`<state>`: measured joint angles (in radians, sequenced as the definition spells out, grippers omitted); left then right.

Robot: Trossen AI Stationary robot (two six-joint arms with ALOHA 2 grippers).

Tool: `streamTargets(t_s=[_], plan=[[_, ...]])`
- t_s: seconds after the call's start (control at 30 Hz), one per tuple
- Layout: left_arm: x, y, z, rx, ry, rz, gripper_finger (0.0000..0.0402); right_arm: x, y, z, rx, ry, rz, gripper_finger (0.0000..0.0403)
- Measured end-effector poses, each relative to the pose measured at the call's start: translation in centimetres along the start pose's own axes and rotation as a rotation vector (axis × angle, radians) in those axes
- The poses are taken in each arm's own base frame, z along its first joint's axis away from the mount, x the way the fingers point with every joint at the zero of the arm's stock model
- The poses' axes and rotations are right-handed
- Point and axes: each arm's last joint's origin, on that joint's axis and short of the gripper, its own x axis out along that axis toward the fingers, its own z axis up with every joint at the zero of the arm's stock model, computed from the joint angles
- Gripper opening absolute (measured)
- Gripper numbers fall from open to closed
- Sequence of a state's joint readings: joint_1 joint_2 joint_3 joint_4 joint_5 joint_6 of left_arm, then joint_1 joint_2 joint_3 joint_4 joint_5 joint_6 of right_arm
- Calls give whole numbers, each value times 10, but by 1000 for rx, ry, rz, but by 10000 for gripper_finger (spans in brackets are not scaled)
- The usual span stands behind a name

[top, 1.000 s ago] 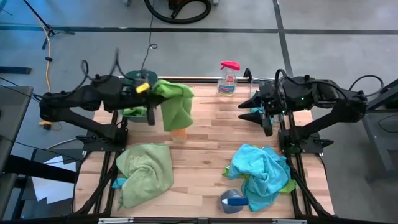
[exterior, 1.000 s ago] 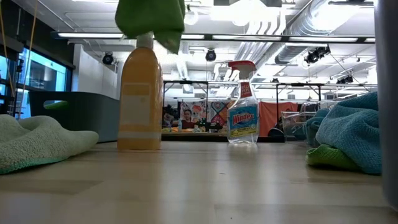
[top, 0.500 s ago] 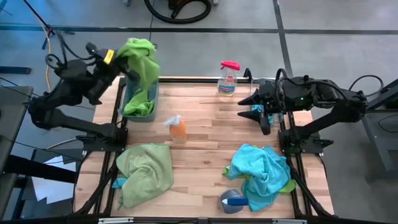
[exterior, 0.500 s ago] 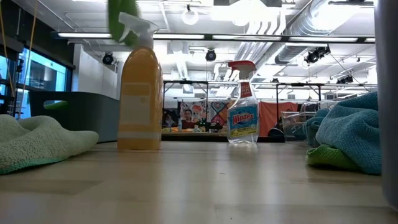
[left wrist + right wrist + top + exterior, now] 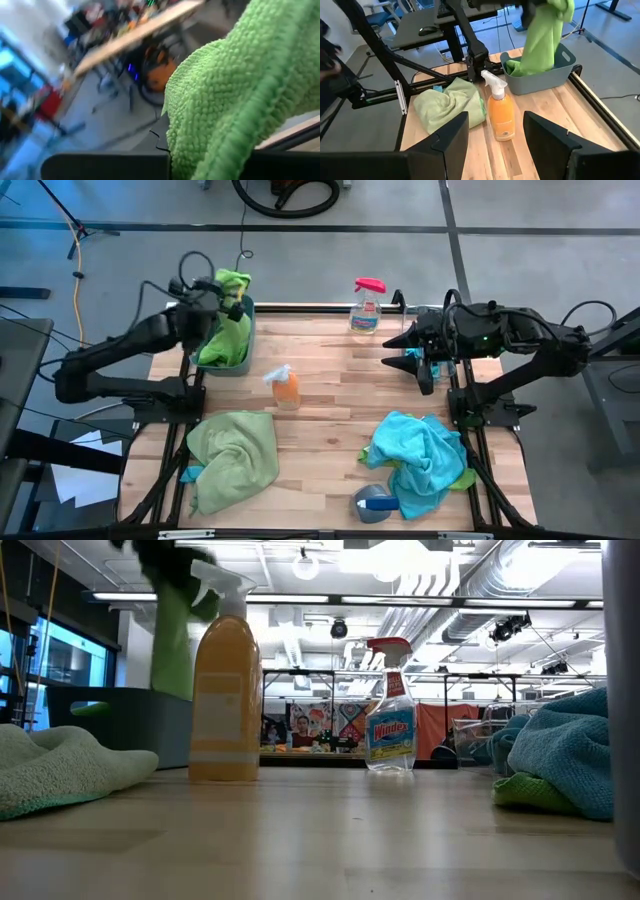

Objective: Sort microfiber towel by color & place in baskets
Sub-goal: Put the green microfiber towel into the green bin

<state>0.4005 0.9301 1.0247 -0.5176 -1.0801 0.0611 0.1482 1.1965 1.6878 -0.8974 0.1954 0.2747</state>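
Wooden table (image 5: 330,395): three spray bottles, left gripper (image 5: 222,302) holding green towel (image 5: 232,330) over teal basket (image 5: 243,362)

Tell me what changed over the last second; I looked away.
The left gripper carried the green towel from mid-table back over the teal basket and lowered it in, jaws still shut on it. The right gripper and the bottles stayed put.

You see a bright green towel (image 5: 232,315) draped in the dark teal-green basket (image 5: 246,352), a paler green towel (image 5: 233,450) and a turquoise towel (image 5: 425,452) on the light striped wooden counter (image 5: 330,395), an orange spray bottle (image 5: 286,387), and a clear one capped pink (image 5: 368,304)
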Motion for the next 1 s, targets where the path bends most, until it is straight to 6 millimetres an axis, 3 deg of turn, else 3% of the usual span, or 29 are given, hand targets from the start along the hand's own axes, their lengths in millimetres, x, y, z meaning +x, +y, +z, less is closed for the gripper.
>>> streamTargets(t_s=[0.2,0.33,0.53,0.7,0.87,1.0], plan=[[23,-15,-55,-65,118,84,0,0,0,0,48,0,0,185],[30,-17,-80,-59,168,117,0,0,0,0,69,1,0,185],[44,-28,-101,-70,333,-156,0,4,1,0,64,9,-3,185],[54,-20,-91,-44,509,-196,0,12,3,-2,52,33,-3,185],[71,-15,-78,161,671,-306,0,21,4,-3,14,55,-6,185],[87,-19,-82,349,810,-354,0,27,5,-5,-3,78,-9,185]])
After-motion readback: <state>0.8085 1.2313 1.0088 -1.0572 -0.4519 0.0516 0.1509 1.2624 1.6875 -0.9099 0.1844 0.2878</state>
